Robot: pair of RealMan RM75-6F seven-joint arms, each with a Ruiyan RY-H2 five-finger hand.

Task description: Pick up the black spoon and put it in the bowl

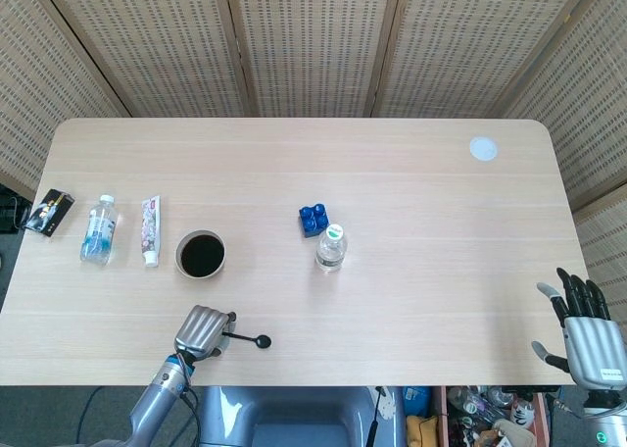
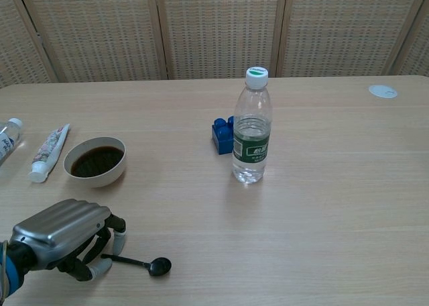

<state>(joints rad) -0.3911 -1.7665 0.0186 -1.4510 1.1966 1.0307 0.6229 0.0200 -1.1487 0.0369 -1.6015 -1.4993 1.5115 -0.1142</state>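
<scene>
The black spoon (image 1: 257,342) (image 2: 159,266) lies near the table's front edge, its bowl end pointing right and resting on the wood. My left hand (image 1: 201,331) (image 2: 60,232) sits at its left end, fingers curled down and pinching the handle tip. The white bowl (image 1: 179,254) (image 2: 94,178), dark inside, stands just behind that hand. My right hand (image 1: 588,334) hangs off the table's front right corner, fingers spread and holding nothing; the chest view does not show it.
A clear water bottle (image 1: 331,248) (image 2: 251,138) stands mid-table with a blue block (image 1: 313,219) (image 2: 221,135) behind it. At the left lie a toothpaste tube (image 1: 150,229) (image 2: 50,151), a small bottle (image 1: 99,229) and a black packet (image 1: 49,212). A white disc (image 1: 483,149) sits far right.
</scene>
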